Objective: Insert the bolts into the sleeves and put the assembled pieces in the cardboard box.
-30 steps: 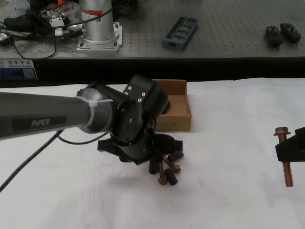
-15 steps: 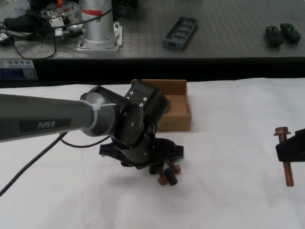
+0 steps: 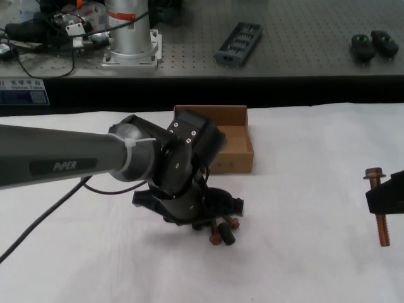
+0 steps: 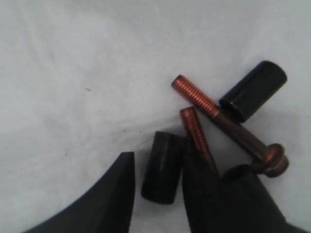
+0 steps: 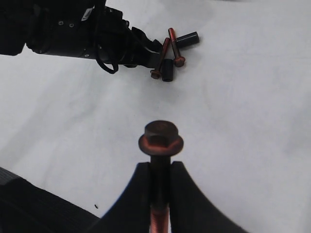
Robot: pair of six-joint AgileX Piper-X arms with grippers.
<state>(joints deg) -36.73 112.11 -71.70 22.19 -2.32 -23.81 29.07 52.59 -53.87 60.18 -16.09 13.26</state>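
As left claw (image 4: 158, 162) straddles sleeve (image 4: 163, 175), bolt (image 4: 197, 133) alongside

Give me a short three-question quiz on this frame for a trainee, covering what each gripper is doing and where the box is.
1. True or false: the right gripper holds a copper-coloured flanged bolt upright, head up.
2. What lies between the fingers of the left gripper? A) a black cylindrical sleeve B) a bolt head C) nothing
3. Fill in: in the high view, the brown cardboard box stands ___ the loose bolts and sleeves, seen from the camera.

Key: 1 true; 2 A; 3 beyond.
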